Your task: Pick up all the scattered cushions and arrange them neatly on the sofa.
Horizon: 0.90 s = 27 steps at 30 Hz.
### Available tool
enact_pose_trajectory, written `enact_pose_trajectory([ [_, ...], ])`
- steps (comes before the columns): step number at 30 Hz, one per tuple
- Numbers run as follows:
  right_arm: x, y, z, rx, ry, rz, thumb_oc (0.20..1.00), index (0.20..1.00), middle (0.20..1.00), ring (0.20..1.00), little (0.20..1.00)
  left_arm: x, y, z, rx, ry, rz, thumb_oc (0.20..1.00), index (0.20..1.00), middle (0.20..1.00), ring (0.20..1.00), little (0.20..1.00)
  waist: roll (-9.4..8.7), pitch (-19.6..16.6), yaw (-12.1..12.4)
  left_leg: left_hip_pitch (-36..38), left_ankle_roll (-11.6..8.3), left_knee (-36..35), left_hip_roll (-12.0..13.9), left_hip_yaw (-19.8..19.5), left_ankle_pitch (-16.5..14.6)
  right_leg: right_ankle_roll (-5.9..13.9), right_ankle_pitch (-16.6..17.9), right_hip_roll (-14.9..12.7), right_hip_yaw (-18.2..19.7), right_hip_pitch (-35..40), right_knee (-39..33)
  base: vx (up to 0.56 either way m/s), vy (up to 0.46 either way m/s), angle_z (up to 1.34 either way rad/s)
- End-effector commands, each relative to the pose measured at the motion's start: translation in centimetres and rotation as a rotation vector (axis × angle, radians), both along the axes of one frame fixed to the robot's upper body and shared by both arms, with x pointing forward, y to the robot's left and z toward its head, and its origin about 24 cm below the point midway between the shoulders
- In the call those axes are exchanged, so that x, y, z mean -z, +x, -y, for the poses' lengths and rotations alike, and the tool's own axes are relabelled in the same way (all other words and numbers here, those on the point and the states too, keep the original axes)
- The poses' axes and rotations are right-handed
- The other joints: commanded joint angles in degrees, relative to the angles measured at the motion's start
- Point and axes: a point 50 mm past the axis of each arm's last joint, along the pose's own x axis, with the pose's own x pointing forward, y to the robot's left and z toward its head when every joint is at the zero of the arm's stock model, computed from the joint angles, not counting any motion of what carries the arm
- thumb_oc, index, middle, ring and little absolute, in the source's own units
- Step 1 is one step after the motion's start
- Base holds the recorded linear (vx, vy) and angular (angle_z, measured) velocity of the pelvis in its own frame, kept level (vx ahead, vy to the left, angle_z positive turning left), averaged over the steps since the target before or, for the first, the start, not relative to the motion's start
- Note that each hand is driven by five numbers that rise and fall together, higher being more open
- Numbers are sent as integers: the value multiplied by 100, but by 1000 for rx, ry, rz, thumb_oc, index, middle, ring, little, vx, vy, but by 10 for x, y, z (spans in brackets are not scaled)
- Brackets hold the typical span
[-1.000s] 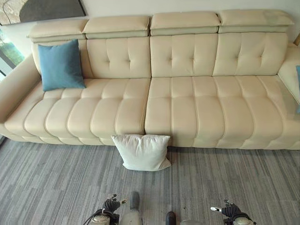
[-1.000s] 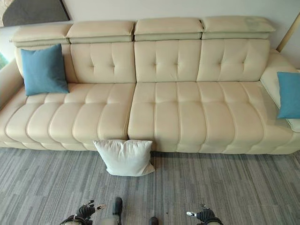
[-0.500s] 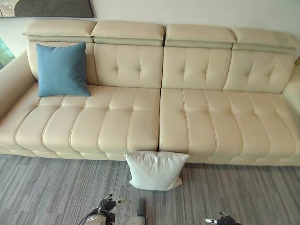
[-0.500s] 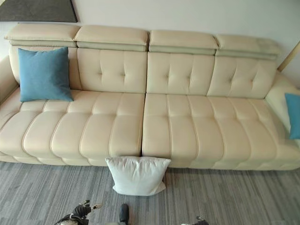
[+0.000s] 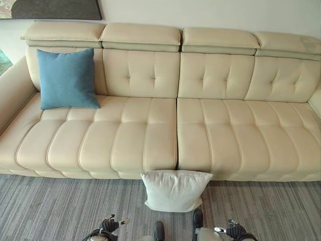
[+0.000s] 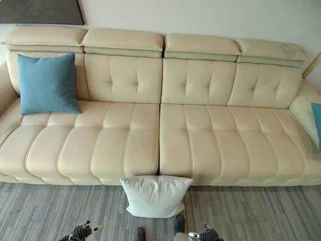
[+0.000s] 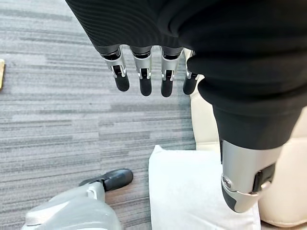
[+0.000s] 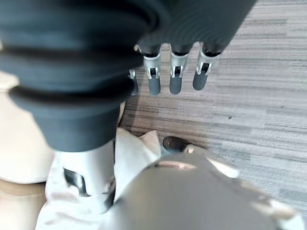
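Note:
A white cushion (image 5: 174,191) stands on the grey carpet, leaning against the front of the cream sofa (image 5: 220,135) near its middle seam. One blue cushion (image 5: 66,79) is propped upright against the backrest at the sofa's left end. The edge of another blue cushion (image 6: 317,125) shows at the far right end. My left hand (image 5: 107,226) hangs low to the left of the white cushion, its fingers (image 7: 144,79) straight and empty. On the other side my right hand (image 5: 234,231) also hangs low, fingers (image 8: 175,79) straight, holding nothing. The white cushion (image 7: 192,191) lies just past both hands.
A dark framed picture (image 5: 55,7) hangs on the wall above the sofa's left end. The sofa's left armrest (image 5: 12,95) slopes down at the left. Striped grey carpet (image 5: 60,211) runs along the whole sofa front.
The whole picture has shifted, so the camera has moved: the sofa and white cushion now sit further right and lower. Both hands stay low and empty.

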Motion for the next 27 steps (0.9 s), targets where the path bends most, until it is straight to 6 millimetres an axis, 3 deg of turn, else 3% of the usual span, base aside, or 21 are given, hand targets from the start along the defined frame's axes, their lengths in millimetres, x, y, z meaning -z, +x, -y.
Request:
enact_pose_trajectory([
  [1, -11, 19, 22, -42, -92, 61, 1000, 1000, 1000, 1000, 1000, -13, 37, 5, 71, 26, 116, 1000, 1000, 1000, 1000, 1000, 222, 196, -79, 192, -596, 22, 698, -195, -355, 11, -471, 271, 6, 229, 25, 82, -99, -2],
  [4, -15, 28, 25, -69, -117, 85, 1000, 1000, 1000, 1000, 1000, -13, 40, 8, 102, 38, 117, 1000, 1000, 1000, 1000, 1000, 306, 263, -103, 127, -664, 22, 759, -249, -325, -34, -516, 326, 32, 269, -38, 78, -98, -1],
  [5, -16, 31, 29, -123, -108, 53, 1000, 1000, 1000, 1000, 1000, -36, 69, -34, 117, 159, 92, 1000, 1000, 1000, 1000, 1000, 370, 168, -275, 171, -721, 22, 804, -178, -340, -12, -531, 358, 117, 276, -63, 75, -63, -2],
  [6, -17, 27, 32, -89, -163, 101, 1000, 1000, 1000, 1000, 1000, -107, 139, 0, 230, 147, 723, 1000, 1000, 1000, 1000, 1000, 360, 227, -217, 125, -722, 22, 795, -200, -347, -20, -522, 340, 70, 233, -30, 38, -40, 8],
  [7, -20, 36, 29, -92, -144, 114, 1000, 1000, 1000, 1000, 1000, -18, 36, -23, 11, 100, 87, 1000, 1000, 1000, 1000, 1000, 374, 304, -167, 17, -713, 22, 801, -204, -301, -34, -516, 349, 89, 129, 2, -227, -74, -1],
  [8, -32, 67, 23, -123, -152, 198, 1000, 1000, 1000, 1000, 1000, -28, 64, -14, 31, 100, 159, 1000, 1000, 1000, 1000, 1000, 380, 535, -199, -242, -736, 22, 822, -187, -207, -58, -524, 365, 153, -243, 129, -297, -46, -26],
  [10, -50, 97, 27, -121, -191, 300, 1000, 1000, 1000, 1000, 1000, -39, 76, -23, 30, 149, 222, 1000, 1000, 1000, 1000, 1000, 437, 816, -95, -792, -723, 222, 818, -215, -96, -100, -507, 331, 196, -821, 446, -414, -34, -49],
  [12, -106, 166, 34, -137, -299, 549, 1000, 1000, 1000, 1000, 1000, -67, 92, -62, -48, 279, 312, 1000, 1000, 1000, 1000, 1000, 482, 1143, 29, -1991, -735, 868, 837, -340, -71, -143, -551, 225, 231, -1941, 1148, -361, -39, -2],
  [13, -106, 166, 34, -137, -299, 550, 1000, 1000, 1000, 1000, 1000, -67, 93, -62, -48, 279, 312, 1000, 1000, 1000, 1000, 1000, 482, 1137, 28, -2001, -735, 873, 837, -340, -73, -143, -552, 224, 231, -1951, 1153, -114, -4, 28],
  [16, -148, 201, 43, -84, -358, 700, 1000, 1000, 1000, 1000, 1000, -94, 110, -89, -77, 372, 363, 1000, 1000, 1000, 1000, 1000, 505, 1302, 27, -2566, -752, 1141, 822, -346, -60, -142, -565, 190, 251, -2504, 1431, -77, 32, 35],
  [19, -168, 219, 38, -31, -344, 787, 1000, 1000, 1000, 1000, 1000, -106, 118, -98, -112, 392, 394, 1000, 1000, 1000, 1000, 1000, 539, 1414, 16, -2979, -744, 1288, 782, -350, -66, -131, -570, 161, 290, -2935, 1615, -40, 68, 6],
  [24, -160, 219, 15, -64, -315, 794, 1000, 1000, 1000, 1000, 1000, -92, 117, -77, -105, 349, 393, 1000, 1000, 1000, 1000, 1000, 562, 1492, 14, -3099, -705, 1260, 682, -398, -102, -119, -560, 132, 343, -3068, 1595, 25, 57, 5],
  [27, -171, 226, 7, -77, -309, 859, 1000, 1000, 1000, 1000, 1000, -96, 125, -70, -132, 347, 456, 1000, 1000, 1000, 1000, 1000, 504, 1626, 25, -3249, -692, 1322, 634, -415, -149, -81, -515, 97, 361, -3184, 1578, 0, 29, 2],
])
